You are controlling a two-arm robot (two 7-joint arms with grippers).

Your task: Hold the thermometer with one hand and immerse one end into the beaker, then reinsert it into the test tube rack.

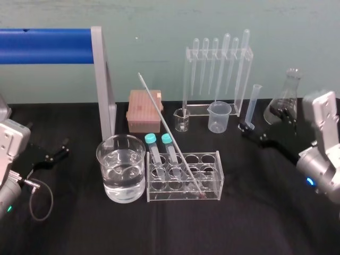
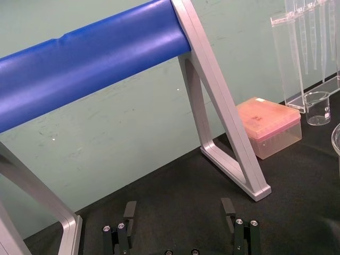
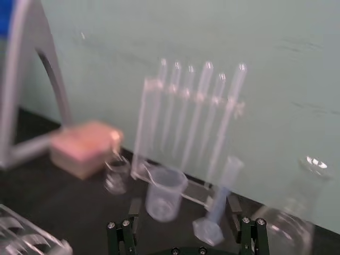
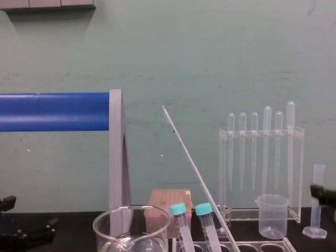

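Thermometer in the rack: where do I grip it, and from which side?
Probably the bare upper stem of the thermometer, above the capped tubes, coming from the right with the open right end effector. The rod leans up and left out of the rack; the tubes and beaker crowd its left, and its right side looks more open.

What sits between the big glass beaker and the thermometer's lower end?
In the head view, two teal-capped tubes stand in the rack between the beaker and the leaning thermometer.
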